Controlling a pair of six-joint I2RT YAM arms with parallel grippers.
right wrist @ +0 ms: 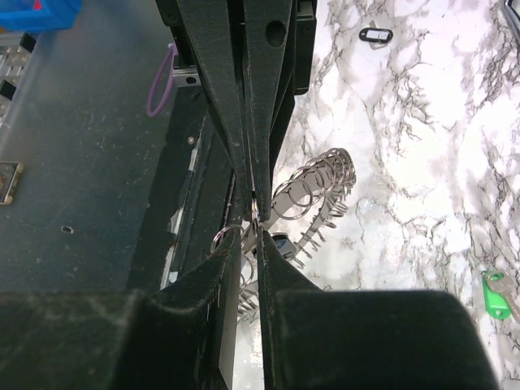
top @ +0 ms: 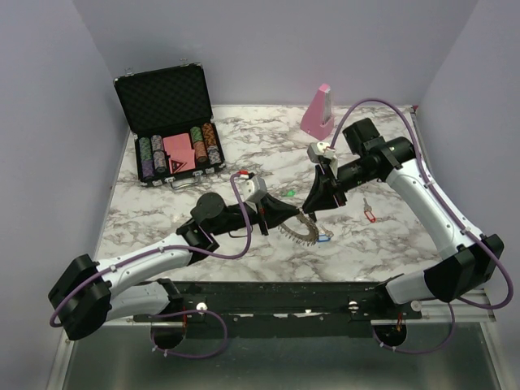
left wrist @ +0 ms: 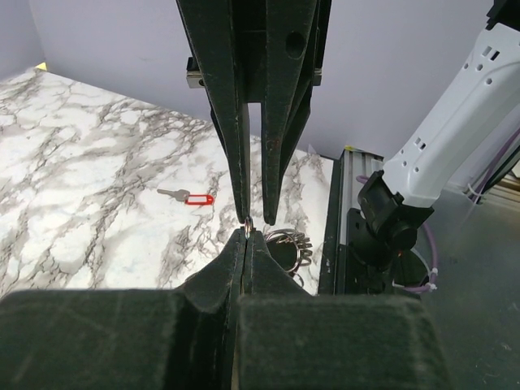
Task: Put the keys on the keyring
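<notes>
The left gripper (left wrist: 246,240) is clamped fully closed on a rim loop of the keyring (right wrist: 313,188), which sits just beside its tips. The right gripper (right wrist: 254,231) meets it tip to tip, its jaws a slit apart at that loop; whether it grips is unclear. A green-tagged key (right wrist: 497,292) lies near both grippers, and a red-tagged key (left wrist: 195,197) lies well apart.

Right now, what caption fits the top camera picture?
The left gripper and right gripper meet at the keyring; red key and green key wait on the table.
</notes>
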